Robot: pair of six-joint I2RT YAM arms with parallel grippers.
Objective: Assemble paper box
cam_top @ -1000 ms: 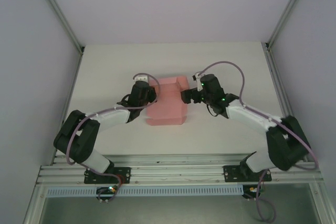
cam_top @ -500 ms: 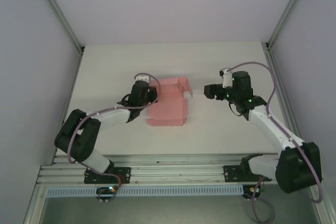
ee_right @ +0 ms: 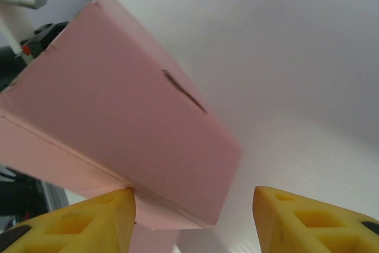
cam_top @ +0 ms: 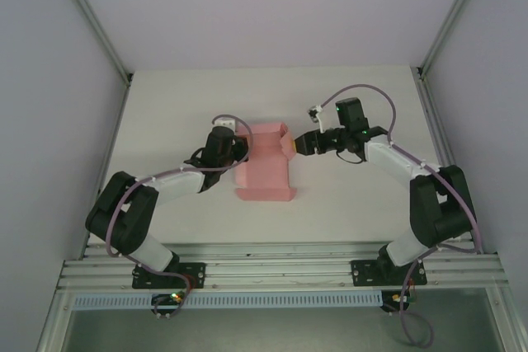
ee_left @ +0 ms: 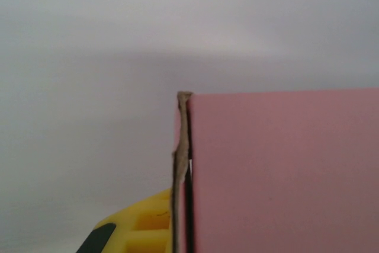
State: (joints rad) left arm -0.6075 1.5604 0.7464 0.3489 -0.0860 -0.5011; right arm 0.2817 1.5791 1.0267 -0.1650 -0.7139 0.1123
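Found paper box (cam_top: 264, 172) lying mid-table (cam_top: 346, 96) between the two arms, long side running near to far. Noted right gripper (cam_top: 299, 144) back at the box's far right corner, after standing well clear to the right half a second before. Saw its jaws drawn in from full spread to roughly half over that second. Noted flap (cam_top: 287, 141) at that corner, loose and jutting outward earlier, sitting closer against the body. Judged this a fresh approach to press or tuck the flap, with closure not complete.

In right wrist view, saw fingers (ee_right: 89, 220) well apart with the box corner between them. Saw one pad touching or just beside the card, nothing gripped.

Found left gripper (cam_top: 233, 147) closed tight on the box's far left wall, with the thin card edge hard against its finger (ee_left: 139, 232). Judged this a steadying hold.
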